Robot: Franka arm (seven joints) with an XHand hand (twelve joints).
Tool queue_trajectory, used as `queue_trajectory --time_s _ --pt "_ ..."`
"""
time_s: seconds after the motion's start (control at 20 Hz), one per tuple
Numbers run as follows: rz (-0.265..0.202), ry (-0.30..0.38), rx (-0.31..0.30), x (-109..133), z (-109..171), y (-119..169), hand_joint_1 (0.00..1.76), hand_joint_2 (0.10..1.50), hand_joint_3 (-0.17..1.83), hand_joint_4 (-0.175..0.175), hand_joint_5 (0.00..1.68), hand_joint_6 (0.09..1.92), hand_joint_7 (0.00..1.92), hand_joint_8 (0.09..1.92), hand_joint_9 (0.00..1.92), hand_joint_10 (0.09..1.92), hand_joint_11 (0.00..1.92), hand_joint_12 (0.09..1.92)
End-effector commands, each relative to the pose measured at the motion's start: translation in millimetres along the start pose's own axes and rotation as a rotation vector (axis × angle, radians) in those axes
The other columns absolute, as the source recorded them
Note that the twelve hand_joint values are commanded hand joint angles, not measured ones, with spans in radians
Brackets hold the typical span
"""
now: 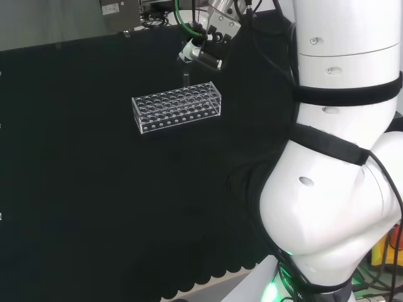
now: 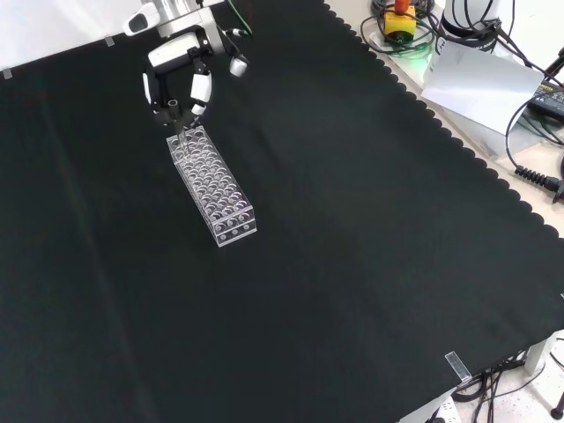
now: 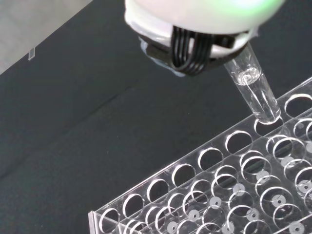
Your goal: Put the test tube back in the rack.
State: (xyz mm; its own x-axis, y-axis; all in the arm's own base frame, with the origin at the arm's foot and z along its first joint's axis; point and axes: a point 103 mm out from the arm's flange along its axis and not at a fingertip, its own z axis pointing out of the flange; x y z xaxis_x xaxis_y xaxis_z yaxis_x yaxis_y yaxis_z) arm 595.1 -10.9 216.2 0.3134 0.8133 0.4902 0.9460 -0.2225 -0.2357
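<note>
robot hand [image 2: 181,77]: fingers pinch test tube [image 3: 253,90] | tube: upright, bottom tip at an edge-row hole near one end of clear test tube rack [image 2: 211,187] | desk [image 2: 352,264]: bare black cloth all round rack

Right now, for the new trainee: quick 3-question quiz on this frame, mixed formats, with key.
1. True or false: the test tube already stands fully seated in the rack.
2. Multiple choice: in the front view, where is the hand relative to the rack?
A. over the rack's far end, at the view's top
B. over the rack's near end
C. away on the cloth, far to the rack's right
3. Fill in: in the wrist view, the tube's lower end is at a hole in the rack's ____ row.

Key:
1. False: the hand is holding it, its tip just at a hole.
2. A
3. outer (edge)
</note>
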Motion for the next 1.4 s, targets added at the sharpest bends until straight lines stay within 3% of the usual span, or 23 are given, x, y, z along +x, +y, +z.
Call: queue_trajectory --time_s 0.05,0.35,1.0,1.4 --pt "0.009 0.005 0.016 -1 4 7 1.43 0.7 0.48 -0.175 1.32 0.3 1.5 0.42 1.33 0.48 1.15 0.96" --pt "0.008 0.002 0.02 -3 11 12 1.34 0.67 0.56 -0.175 1.32 0.32 1.5 0.42 1.55 0.42 1.16 0.96" --pt "0.021 -0.019 0.04 -10 19 14 1.33 0.67 0.56 -0.175 1.32 0.32 1.5 0.42 1.57 0.4 1.16 0.96" --pt "0.039 -0.024 0.063 -34 32 27 1.33 0.67 0.56 -0.175 1.32 0.32 1.5 0.42 1.57 0.4 1.16 0.95"
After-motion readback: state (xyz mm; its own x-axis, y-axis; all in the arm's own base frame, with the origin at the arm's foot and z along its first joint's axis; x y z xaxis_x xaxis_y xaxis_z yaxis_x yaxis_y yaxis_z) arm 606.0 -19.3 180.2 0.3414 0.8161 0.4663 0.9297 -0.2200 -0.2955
